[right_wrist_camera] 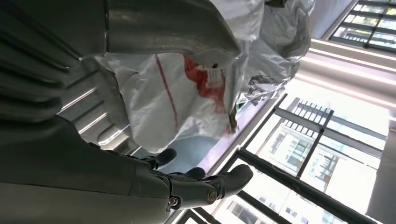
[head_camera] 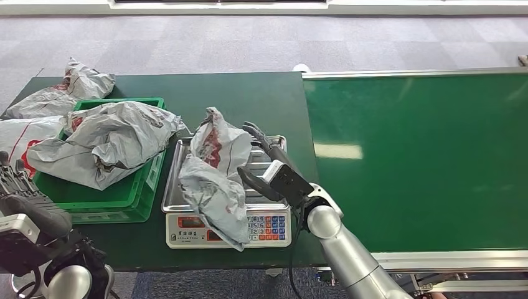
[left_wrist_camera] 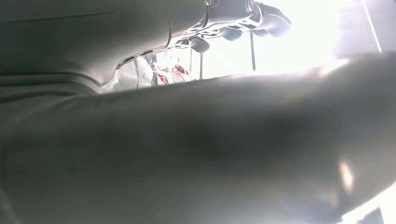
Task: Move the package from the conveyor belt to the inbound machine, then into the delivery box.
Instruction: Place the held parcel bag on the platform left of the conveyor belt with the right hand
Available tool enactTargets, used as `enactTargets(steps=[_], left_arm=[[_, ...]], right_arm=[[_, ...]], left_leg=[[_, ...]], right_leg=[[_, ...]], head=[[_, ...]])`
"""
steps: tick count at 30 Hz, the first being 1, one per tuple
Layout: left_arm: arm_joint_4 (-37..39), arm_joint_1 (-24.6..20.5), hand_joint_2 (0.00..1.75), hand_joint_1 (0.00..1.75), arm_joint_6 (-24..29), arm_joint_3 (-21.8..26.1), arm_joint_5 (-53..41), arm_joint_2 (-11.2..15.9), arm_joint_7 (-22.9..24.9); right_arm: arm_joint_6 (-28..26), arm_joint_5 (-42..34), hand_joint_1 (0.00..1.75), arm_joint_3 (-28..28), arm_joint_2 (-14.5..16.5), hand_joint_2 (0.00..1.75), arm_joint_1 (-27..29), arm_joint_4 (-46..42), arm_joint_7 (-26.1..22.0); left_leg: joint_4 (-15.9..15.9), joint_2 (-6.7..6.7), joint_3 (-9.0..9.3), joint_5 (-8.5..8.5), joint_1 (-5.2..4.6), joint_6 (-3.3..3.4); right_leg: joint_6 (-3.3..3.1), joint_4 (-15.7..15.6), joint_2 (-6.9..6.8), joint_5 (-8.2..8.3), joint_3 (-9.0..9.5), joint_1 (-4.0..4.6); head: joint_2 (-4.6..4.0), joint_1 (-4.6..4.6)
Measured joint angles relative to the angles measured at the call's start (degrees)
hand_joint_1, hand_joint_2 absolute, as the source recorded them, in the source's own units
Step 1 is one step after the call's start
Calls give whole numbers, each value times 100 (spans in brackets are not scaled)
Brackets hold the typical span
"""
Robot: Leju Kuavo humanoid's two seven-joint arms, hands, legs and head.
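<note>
Fingers [head_camera: 256, 133] of the right hand [head_camera: 266, 163] spread apart, gripping nothing, just beside the package [head_camera: 215, 180] lying on the scale [head_camera: 227, 228]. Beside the scale, a green crate [head_camera: 140, 194] holds another grey bag [head_camera: 109, 142]. Left hand [head_camera: 22, 196] rests near the crate; whether its fingers are apart or closed, I cannot tell.

The head view is evenly lit and sharp, with soft shadows under the things on the counter [head_camera: 249, 93] and a pale rectangular glare patch on the green belt [head_camera: 423, 156]. The left wrist view is badly backlit: white light burns out one corner, and the robot hand [left_wrist_camera: 196, 154] close to the lens is a dark, blurred mass. In the right wrist view, bright windows [right_wrist_camera: 327, 154] wash out, while the near robot hand [right_wrist_camera: 70, 163] lies shadowed and soft.
</note>
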Motion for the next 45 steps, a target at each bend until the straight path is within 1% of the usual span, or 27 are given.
enactTargets(steps=[7,21,24,28,31,33,35,38,40,42,43,45], left_arm=[[4,0,0,0,0,-6,-35,-2,2],[7,0,0,0,0,-8,-31,-2,1],[3,8,0,0,8,-9,-31,-3,1],[-80,101,0,0,13,-9,-3,-8,-18],[-240,200,0,0,-67,-11,-125,-9,24],[-353,218,0,0,-219,-33,-516,-3,202],[-462,176,0,0,-543,-105,-1204,59,567],[-486,-63,0,0,-1276,-247,-2276,349,1206],[-346,-369,87,0,-1758,-326,-2598,623,1464],[-94,-753,175,0,-2229,-415,-2705,909,1606],[64,-966,175,0,-2484,-472,-2706,1055,1664],[517,-1489,87,0,-3117,-643,-2669,1442,1749]], right_arm=[[168,44,0,-121,2,0,28,0,11],[177,92,0,-172,2,0,33,0,16],[111,252,0,-172,1,0,36,-1,66],[-270,729,0,-172,-8,175,143,-210,257],[-534,992,0,-172,-44,175,396,-823,352],[-622,1112,0,-172,-95,175,598,-1363,349],[-689,1198,0,-193,-197,175,905,-2043,296],[-758,1441,0,-286,-452,175,1461,-3083,158],[-768,1625,0,-377,-630,175,1715,-3533,123],[-781,1755,0,-501,-797,175,1916,-3859,107],[-800,1801,0,-566,-882,175,2017,-3989,83],[-879,1843,0,-711,-1085,175,2307,-4223,-58]], left_leg=[[0,1,0,0,0,0],[0,1,0,0,0,0],[0,1,0,0,0,0],[0,1,-1,0,0,0],[1,0,-3,-1,0,0],[1,-1,-6,-2,0,1],[2,-10,-7,-5,-1,4],[2,-26,-9,-10,-1,4],[2,-20,-9,-12,-2,1],[2,-13,-5,-9,-2,-1],[2,-11,-2,-6,-1,-1],[2,-11,-1,2,0,-1]], right_leg=[[-1,0,1,1,0,0],[-1,0,1,1,0,0],[-1,0,1,1,0,0],[-1,0,0,1,0,0],[-1,0,0,0,-4,0],[0,-2,0,-1,-9,0],[3,-4,-4,-6,-9,0],[9,-6,-16,-15,-4,-2],[6,-6,-15,-12,-9,-2],[1,-6,-12,-6,-13,-2],[-1,-6,-12,-3,-13,-1],[-4,-7,-13,3,-12,1]], head=[[0,0],[0,0],[0,0],[0,0],[0,0],[0,-2],[0,0],[0,1],[0,0],[0,-1],[0,-1],[0,-1]])
